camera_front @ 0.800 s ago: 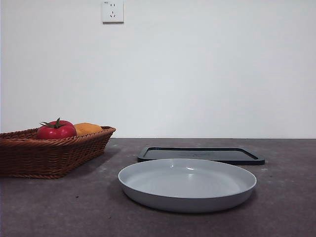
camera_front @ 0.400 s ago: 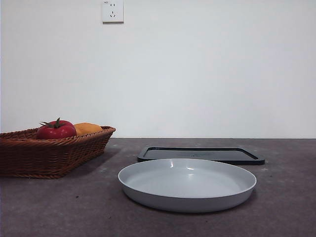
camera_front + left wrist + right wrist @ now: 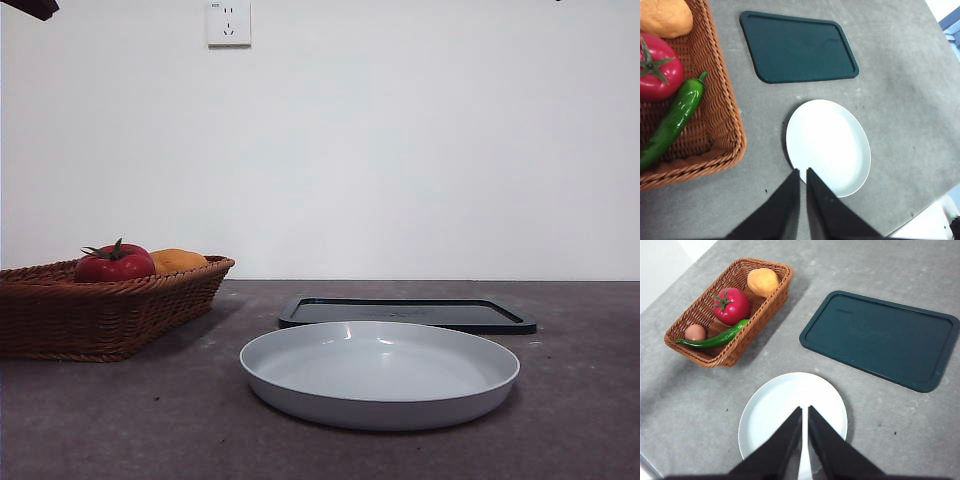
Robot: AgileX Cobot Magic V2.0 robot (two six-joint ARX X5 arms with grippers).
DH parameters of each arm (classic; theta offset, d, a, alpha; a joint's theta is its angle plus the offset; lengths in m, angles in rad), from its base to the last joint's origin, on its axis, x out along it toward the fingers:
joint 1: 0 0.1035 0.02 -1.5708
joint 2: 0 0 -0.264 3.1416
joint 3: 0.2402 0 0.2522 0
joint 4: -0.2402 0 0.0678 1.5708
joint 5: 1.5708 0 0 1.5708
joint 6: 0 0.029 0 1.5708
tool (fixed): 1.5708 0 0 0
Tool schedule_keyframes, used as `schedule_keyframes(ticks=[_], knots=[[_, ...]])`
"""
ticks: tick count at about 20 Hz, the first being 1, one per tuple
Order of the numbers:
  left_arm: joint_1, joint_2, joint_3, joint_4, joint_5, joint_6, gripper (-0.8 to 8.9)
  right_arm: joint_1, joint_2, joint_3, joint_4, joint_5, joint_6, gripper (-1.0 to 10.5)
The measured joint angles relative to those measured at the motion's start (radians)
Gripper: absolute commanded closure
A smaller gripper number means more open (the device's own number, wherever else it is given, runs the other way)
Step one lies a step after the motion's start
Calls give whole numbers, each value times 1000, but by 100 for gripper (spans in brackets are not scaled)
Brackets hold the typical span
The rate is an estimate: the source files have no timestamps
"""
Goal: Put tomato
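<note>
Right wrist view shows my right gripper [image 3: 804, 412] clenched empty high above the white plate [image 3: 775, 410], my left gripper [image 3: 803, 175] likewise. Beyond lies the dark green tray [image 3: 882, 340]. Farther off, the tomato [image 3: 732, 306] rests in the wicker basket [image 3: 775, 292] beside a green pepper [image 3: 715, 339].

Wicker basket [image 3: 100, 320], grey plate [image 3: 380, 375], dark tray [image 3: 405, 313]

You've open air over the tomato [image 3: 732, 305]; green pepper [image 3: 715, 339] touches one side, orange fruit [image 3: 763, 282] near, basket [image 3: 774, 299] walls low.
</note>
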Motion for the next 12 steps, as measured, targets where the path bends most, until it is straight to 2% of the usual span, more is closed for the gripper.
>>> schedule_keyframes(ticks=[1, 3, 4, 12], knots=[[0, 1, 0, 0, 0, 0, 581, 0, 0, 0, 0, 1, 0, 808], [0, 3, 0, 3, 0, 4, 183, 0, 0, 0, 1, 2, 0, 385], [0, 3, 0, 6, 0, 8, 72, 0, 0, 0, 1, 3, 0, 258], [0, 3, 0, 25, -1, 16, 62, 0, 0, 0, 30, 3, 0, 235]])
